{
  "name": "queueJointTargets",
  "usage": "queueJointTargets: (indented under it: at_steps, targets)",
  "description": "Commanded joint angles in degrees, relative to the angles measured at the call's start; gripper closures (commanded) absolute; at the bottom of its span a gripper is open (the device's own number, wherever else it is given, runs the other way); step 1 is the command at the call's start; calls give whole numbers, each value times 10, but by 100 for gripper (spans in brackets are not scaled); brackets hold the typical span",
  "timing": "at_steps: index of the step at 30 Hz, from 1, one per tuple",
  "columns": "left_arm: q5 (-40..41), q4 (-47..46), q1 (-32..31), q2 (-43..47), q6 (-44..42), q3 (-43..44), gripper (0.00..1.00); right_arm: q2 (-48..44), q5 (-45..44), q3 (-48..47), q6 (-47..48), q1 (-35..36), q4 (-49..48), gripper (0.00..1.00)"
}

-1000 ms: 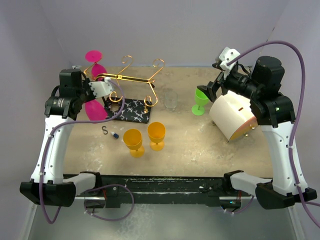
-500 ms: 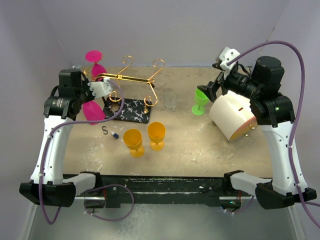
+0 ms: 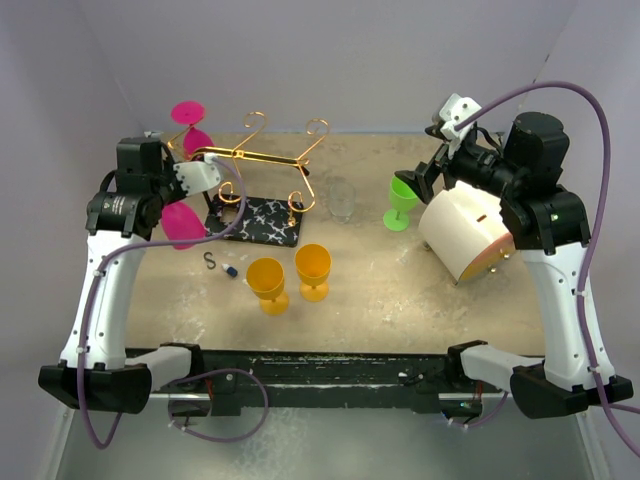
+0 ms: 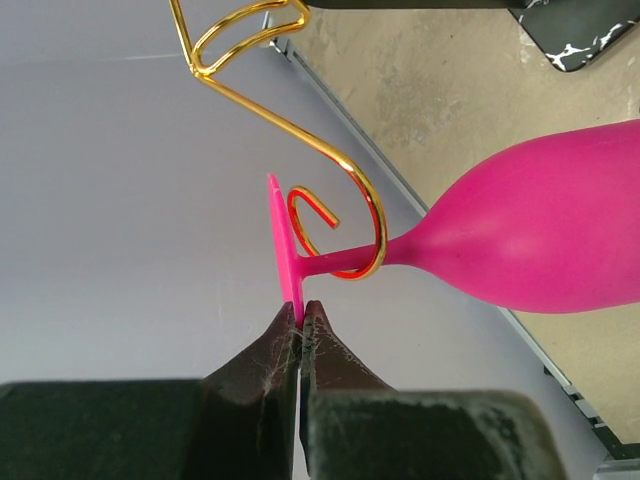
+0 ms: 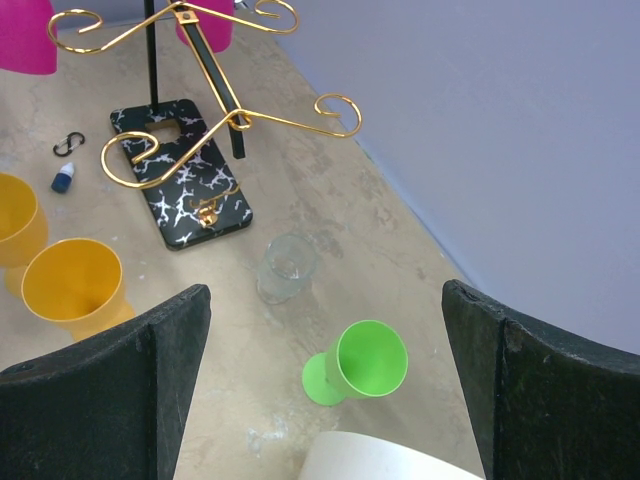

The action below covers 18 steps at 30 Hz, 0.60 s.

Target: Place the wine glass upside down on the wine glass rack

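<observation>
At rack (image 3: 262,220) curl: L gripper (image 4: 301,312) pinched tight on pink wine glass (image 4: 540,245) foot rim.
R gripper (image 5: 325,400) jaws wide apart, near green glass (image 5: 368,362).

Wine glass rack (image 3: 262,158): glossy gold metal wire. Base (image 5: 190,200): smooth black, white marbling. Pink wine glass (image 4: 540,230): matt plastic. Table (image 3: 380,280): mottled beige, rough-looking.

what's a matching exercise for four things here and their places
1. pink plastic wine glass
2. green plastic wine glass
3. clear glass tumbler
4. small blue bottle

A. beside the black carabiner clip
B. between the black marbled rack base and green glass
C. foot pinched by the left gripper
D. upright, nearest the right gripper

Pairs: 1-C, 2-D, 3-B, 4-A
</observation>
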<state>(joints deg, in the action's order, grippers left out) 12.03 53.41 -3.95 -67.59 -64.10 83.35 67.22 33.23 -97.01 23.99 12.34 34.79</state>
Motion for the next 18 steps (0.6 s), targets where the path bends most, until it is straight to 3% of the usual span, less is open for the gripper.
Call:
queueJointTargets:
  at_steps: [1, 18]
  targets:
    - [31, -40, -1, -3, 0, 5, 96, -7, 17, 2, -8, -3, -24, 0]
    - [34, -64, -2, -18, 3, -21, 89, -9, 18, 4, -8, -6, -24, 0]
